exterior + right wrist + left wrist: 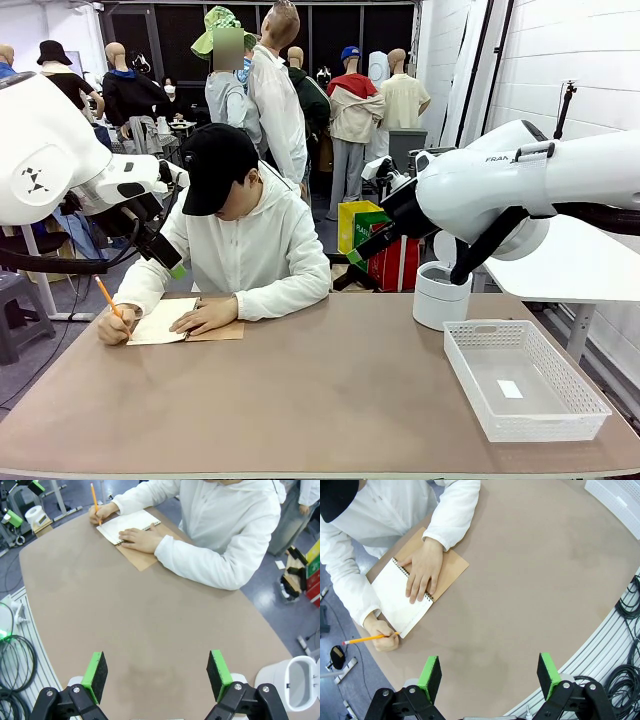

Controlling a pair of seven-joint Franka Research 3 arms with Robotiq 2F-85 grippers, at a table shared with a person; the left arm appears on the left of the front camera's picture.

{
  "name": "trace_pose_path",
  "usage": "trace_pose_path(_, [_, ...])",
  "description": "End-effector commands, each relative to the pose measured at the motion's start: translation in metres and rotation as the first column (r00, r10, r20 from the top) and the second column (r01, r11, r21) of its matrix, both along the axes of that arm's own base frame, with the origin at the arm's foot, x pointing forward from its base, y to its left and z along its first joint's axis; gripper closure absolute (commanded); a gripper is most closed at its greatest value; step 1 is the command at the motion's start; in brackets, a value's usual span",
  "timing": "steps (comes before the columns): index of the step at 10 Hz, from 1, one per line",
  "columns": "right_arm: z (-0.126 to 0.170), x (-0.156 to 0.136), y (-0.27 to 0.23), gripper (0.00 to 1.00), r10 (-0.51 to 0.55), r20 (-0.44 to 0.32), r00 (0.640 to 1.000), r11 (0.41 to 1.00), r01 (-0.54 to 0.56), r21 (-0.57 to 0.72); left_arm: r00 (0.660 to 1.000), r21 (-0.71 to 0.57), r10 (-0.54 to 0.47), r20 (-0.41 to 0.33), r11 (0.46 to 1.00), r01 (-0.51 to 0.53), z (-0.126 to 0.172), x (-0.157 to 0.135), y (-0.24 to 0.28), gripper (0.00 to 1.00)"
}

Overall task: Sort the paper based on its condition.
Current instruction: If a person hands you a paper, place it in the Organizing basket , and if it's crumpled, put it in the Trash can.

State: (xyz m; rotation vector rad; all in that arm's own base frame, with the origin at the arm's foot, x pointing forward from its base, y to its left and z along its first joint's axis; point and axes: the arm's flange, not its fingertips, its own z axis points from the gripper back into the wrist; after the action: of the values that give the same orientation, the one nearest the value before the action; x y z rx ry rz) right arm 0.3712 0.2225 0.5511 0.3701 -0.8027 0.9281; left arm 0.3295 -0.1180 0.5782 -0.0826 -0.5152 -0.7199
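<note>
- Left gripper (490, 677): jaws spread wide, nothing between them, hanging over bare table (520, 580).
- Right gripper (157, 675): jaws spread wide and empty, also above the table.
- Paper (395, 595): a white page of the open spiral notebook (451, 564) at the person's edge, on the left arm's side; bound, not loose.
- One hand (422, 572) rests flat on the sheet; the other hand (382, 639) holds a pencil (365, 640) at its corner.
- White basket (545, 424): on the right arm's side, well apart from the paper.

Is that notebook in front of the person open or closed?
Open: the notebook lies flat, white page up, its brown cover spread beside it, the person's hand resting across the spiral.
</note>
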Motion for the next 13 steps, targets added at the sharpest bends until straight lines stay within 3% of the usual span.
trace_pose_path(1, [-0.0006, -0.0007, 0.0009, 0.0, -0.006, -0.005, 1.0, 1.0, 0.006, 0.001, 1.0, -0.013, -0.014, -0.004, 1.0, 0.014, 0.0005, -0.0002, 0.0006, 0.0])
trace_pose_path(13, [-0.0006, -0.0007, 0.0009, 0.0, -0.006, -0.005, 1.0, 1.0, 0.006, 0.001, 1.0, -0.013, -0.014, -0.004, 1.0, 0.014, 0.0005, -0.0002, 0.0006, 0.0])
